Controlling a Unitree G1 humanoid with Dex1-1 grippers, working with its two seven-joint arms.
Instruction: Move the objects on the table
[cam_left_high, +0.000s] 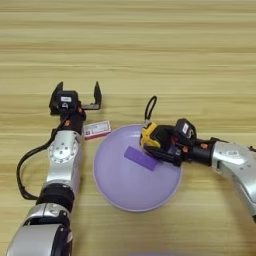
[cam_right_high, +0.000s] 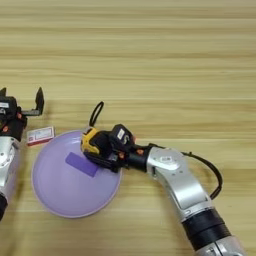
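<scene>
Nothing legible anywhere. Red mark on the small flat white box (cam_left_high: 97, 129), beside the lilac plate (cam_left_high: 120, 192), too small to make out as letters or a logo. Small white labels on the left gripper (cam_left_high: 77, 96) and right gripper (cam_left_high: 159, 144), likewise unreadable.

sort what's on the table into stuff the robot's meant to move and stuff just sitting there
To move:
- yellow-and-black tape measure with a black loop strap, held in the right gripper over the plate's edge
- small flat white box with a red mark, beside the open left gripper

Just there:
- round lilac plate
- purple rectangular block on the plate
</scene>
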